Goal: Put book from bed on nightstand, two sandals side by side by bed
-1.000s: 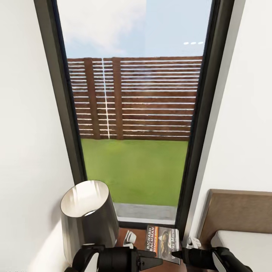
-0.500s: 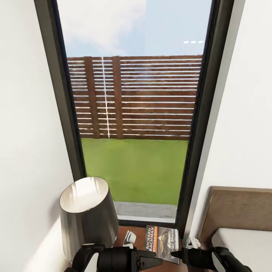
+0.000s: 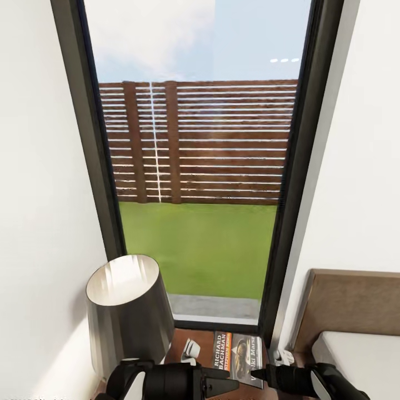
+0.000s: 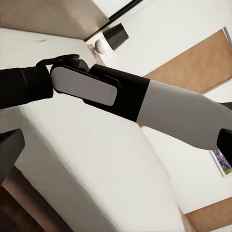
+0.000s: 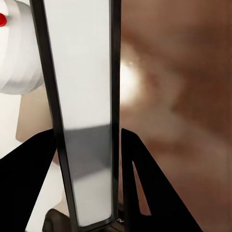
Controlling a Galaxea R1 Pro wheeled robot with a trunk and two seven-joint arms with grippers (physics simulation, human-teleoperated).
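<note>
The book (image 3: 239, 356), dark with an orange band, is held in my right gripper above the reddish-brown nightstand (image 3: 207, 345) below the window. Both grippers hover at the near edge of the nightstand, tips facing each other. My left gripper (image 3: 233, 382) is just short of the book's near left corner. My right gripper (image 3: 256, 378) is at its near right corner. In the right wrist view the two dark fingers (image 5: 154, 193) stand apart with the book between them. The bed (image 3: 355, 355), with its grey mattress and brown headboard (image 3: 350, 300), is at the lower right. The sandals are out of view.
A grey table lamp (image 3: 129, 311) stands on the left of the nightstand, close to my left arm. A small white object (image 3: 191, 349) lies beside the book. A tall dark-framed window (image 3: 194, 166) faces me, with white walls on both sides.
The whole picture has slid slightly, so the camera moved. The book and both grippers keep their places relative to each other.
</note>
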